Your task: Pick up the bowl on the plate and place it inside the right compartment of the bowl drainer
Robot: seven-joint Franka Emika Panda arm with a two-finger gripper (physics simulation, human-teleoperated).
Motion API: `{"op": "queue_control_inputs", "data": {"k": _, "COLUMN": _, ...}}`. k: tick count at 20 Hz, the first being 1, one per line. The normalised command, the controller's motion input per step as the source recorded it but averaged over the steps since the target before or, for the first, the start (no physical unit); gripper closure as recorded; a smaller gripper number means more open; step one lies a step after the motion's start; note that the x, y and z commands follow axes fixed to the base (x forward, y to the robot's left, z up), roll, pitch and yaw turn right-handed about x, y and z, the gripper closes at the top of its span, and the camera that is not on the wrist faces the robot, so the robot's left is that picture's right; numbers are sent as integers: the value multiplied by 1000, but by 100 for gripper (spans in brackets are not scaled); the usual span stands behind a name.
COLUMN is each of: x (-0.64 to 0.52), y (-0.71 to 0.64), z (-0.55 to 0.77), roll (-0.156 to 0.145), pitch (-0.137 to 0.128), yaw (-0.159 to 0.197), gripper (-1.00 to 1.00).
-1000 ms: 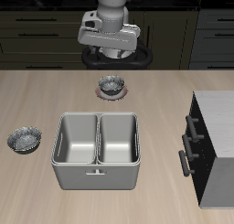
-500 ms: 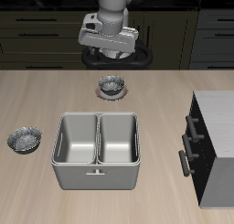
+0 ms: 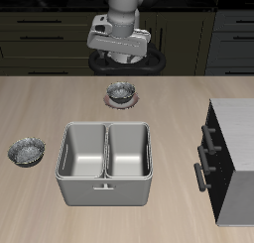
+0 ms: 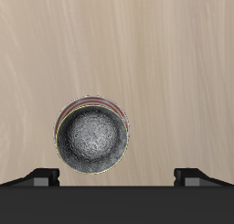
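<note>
The grey speckled bowl (image 3: 120, 90) sits on the white plate (image 3: 110, 100) with a reddish-brown rim, behind the bowl drainer (image 3: 104, 188). The wrist view looks straight down on the bowl (image 4: 92, 136), with the plate rim (image 4: 83, 101) just showing around it. My gripper (image 3: 121, 60) hangs high above and slightly behind the bowl, open, its fingertips (image 4: 42, 177) spread wide with nothing between them. The right compartment (image 3: 130, 156) of the drainer holds nothing.
A second, look-alike bowl (image 3: 26, 151) rests on the table beside the drainer's other well. A dark cabinet (image 3: 231, 158) with bar handles stands at the table's edge on the opposite side.
</note>
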Motion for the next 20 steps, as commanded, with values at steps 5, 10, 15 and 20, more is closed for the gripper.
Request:
{"op": "queue_control_inputs", "data": {"k": 5, "x": 30, "y": -69, "z": -214, "roll": -21, "pitch": 7, "yaw": -1, "gripper": -100}}
{"op": "queue_control_inputs", "data": {"k": 10, "x": 36, "y": -46, "z": -303, "roll": -7, "pitch": 31, "yaw": -10, "gripper": -100}}
{"op": "queue_control_inputs", "data": {"k": 15, "x": -43, "y": 8, "z": -294, "roll": 2, "pitch": 34, "yaw": -13, "gripper": -100}}
{"op": "queue_control_inputs", "data": {"k": 20, "x": -119, "y": 10, "z": -291, "roll": 14, "pitch": 56, "yaw": -21, "gripper": -100}}
